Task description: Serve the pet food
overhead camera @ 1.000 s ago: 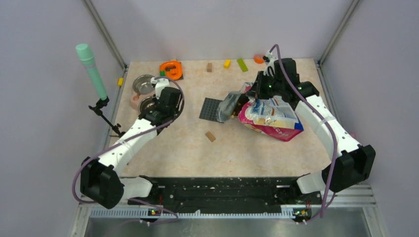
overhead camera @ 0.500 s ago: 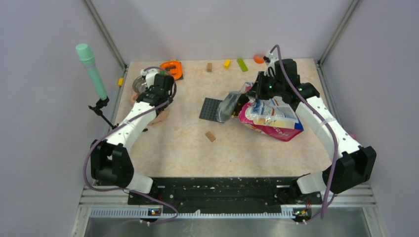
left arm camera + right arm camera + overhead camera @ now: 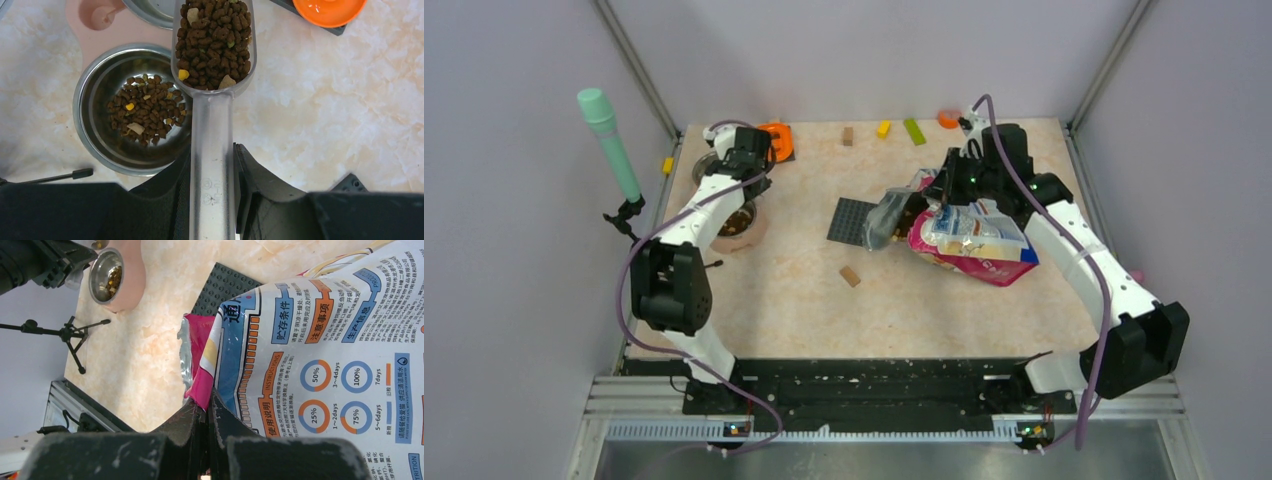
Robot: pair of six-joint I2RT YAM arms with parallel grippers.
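Worktop (image 3: pixel 804 300) ten o'clock: my left claw (image 3: pixel 212 167) pinches the scoop handle (image 3: pixel 211 130), loose kibble (image 3: pixel 212 35) likely spill-prone; right claw (image 3: pixel 207 412) nips floppy bag (image 3: pixel 325 340).

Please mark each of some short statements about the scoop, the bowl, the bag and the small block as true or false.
1. The left gripper holds a scoop full of kibble. True.
2. The steel bowl beside the scoop's head is empty. False: it already holds some kibble.
3. The right gripper is shut on the edge of the bag. True.
4. The tan block lies on the grey studded plate. False: it lies on the table, apart from the plate, nearer the arm bases.
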